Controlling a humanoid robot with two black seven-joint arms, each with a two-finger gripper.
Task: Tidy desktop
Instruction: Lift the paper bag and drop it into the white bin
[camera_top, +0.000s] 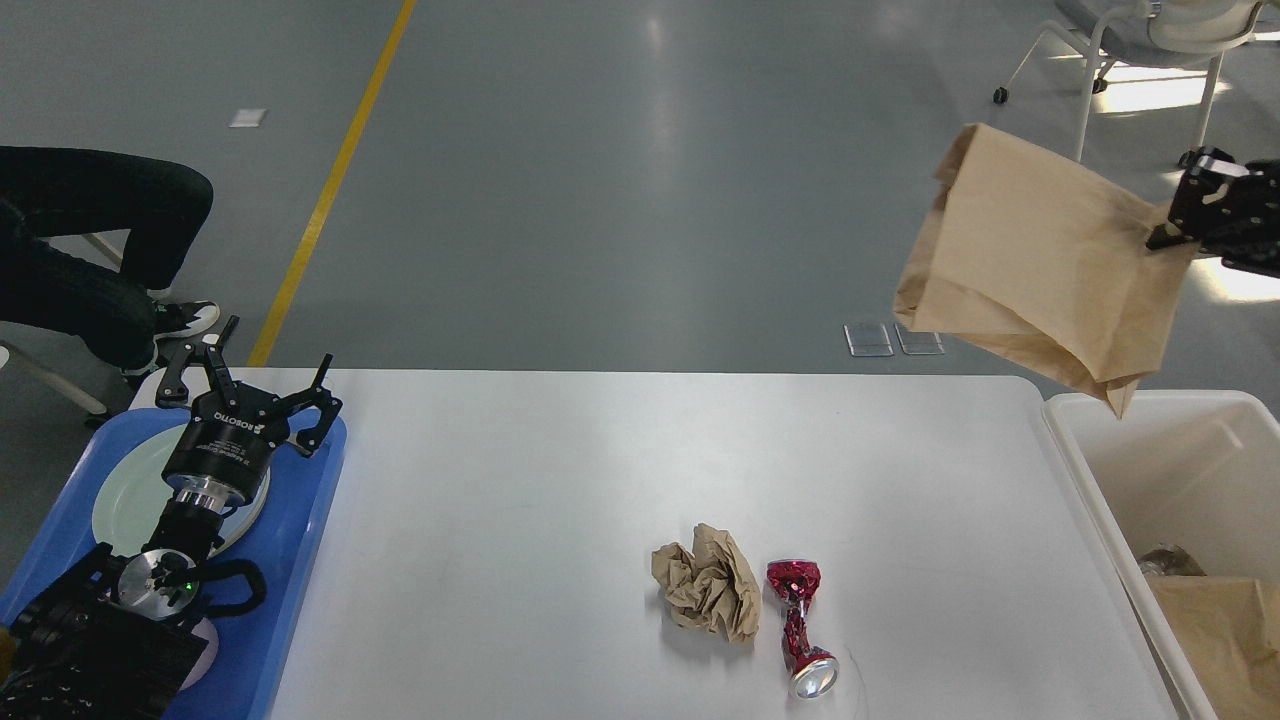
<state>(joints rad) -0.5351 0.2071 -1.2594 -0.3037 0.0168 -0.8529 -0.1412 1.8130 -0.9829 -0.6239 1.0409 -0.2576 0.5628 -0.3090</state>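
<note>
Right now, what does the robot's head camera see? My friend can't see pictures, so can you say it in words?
The robot's right gripper holds a brown paper bag in the air, above the far end of a white bin. On the white desktop lie a crumpled paper ball and a crushed red can. The left gripper hangs open over a blue tray.

Left gripper (245, 378) body: we read "ROBOTIQ" in white letters, seen upside down from our head.
Smaller print under that word: too small for us to read.
Crushed red can (799, 626): we can read no lettering on it.
</note>
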